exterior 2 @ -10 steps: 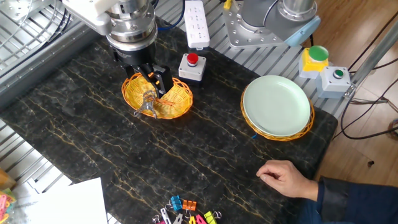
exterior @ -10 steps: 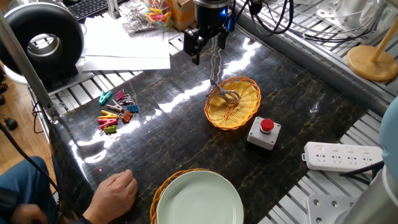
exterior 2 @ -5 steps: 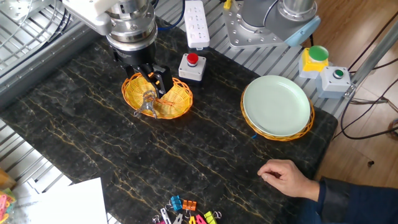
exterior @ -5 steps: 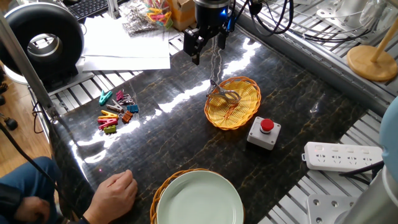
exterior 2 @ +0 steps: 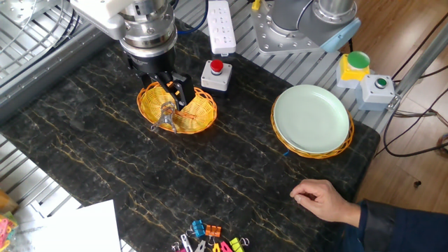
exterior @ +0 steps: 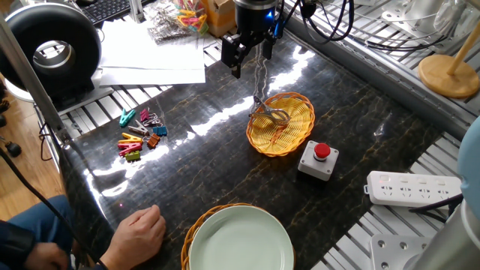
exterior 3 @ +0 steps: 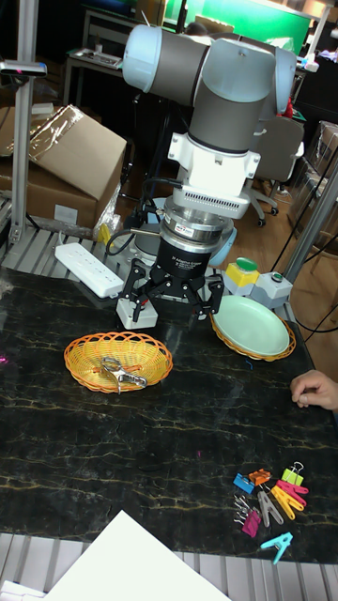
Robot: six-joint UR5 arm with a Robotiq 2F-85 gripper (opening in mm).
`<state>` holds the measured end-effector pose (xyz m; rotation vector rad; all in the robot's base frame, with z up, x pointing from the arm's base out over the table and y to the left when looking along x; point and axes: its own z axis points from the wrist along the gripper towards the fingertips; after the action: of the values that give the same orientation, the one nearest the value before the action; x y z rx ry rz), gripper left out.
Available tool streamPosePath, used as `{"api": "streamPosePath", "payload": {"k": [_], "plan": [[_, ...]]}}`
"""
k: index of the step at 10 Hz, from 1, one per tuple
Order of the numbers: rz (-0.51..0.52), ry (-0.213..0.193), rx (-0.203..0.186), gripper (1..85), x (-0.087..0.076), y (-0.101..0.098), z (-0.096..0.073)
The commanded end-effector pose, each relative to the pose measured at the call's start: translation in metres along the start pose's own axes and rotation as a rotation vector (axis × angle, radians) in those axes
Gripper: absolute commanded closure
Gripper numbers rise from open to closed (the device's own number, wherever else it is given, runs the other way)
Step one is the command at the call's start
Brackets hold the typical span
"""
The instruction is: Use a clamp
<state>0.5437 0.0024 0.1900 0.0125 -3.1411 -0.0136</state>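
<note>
The clamp (exterior: 270,115) is a small silvery wire piece lying inside the yellow wicker basket (exterior: 301,103). It also shows in the other fixed view, clamp (exterior 2: 166,116) in basket (exterior 2: 205,110), and in the tall view, clamp (exterior 3: 120,374) in basket (exterior 3: 161,361). My gripper (exterior: 251,58) hangs above the basket's far side, well clear of the clamp. Its fingers are spread and nothing is between them. From the opposite camera the gripper (exterior 2: 162,84) overlaps the basket. In the tall view the gripper (exterior 3: 172,305) hovers above and to the right of the basket.
A red push-button box (exterior: 318,160) stands just beside the basket. A pale green plate (exterior: 240,240) rests in a wicker holder at the front. Coloured pegs (exterior: 139,136) lie at the left, a person's hand (exterior: 140,231) rests near the front edge, and a power strip (exterior: 412,187) lies at the right.
The person's blue trouser leg at the lower left has shifted a little. The gripper, clamp and basket have not moved.
</note>
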Motion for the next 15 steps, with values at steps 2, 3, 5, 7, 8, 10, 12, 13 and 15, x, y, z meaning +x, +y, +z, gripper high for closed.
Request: {"api": "streamPosePath", "payload": {"k": [2,3,5,7,8,10,12,13,15], "plan": [[-0.149,-0.201,0.073,83.3,-0.053,-0.011,-0.005],[-0.147,-0.201,0.073,83.3,-0.053,-0.011,-0.005],[-0.147,-0.201,0.074,83.3,-0.053,-0.011,-0.006],[-0.151,-0.2,0.078,83.3,-0.053,-0.012,-0.006],[-0.159,-0.187,0.088,83.3,-0.05,-0.015,-0.006],[-0.219,-0.112,0.157,83.3,-0.033,-0.033,-0.007],[-0.226,-0.097,0.16,83.3,-0.028,-0.035,-0.005],[-0.248,-0.086,0.143,76.7,-0.025,-0.032,-0.006],[-0.399,-0.078,0.138,3.0,-0.023,-0.036,-0.011]]}}
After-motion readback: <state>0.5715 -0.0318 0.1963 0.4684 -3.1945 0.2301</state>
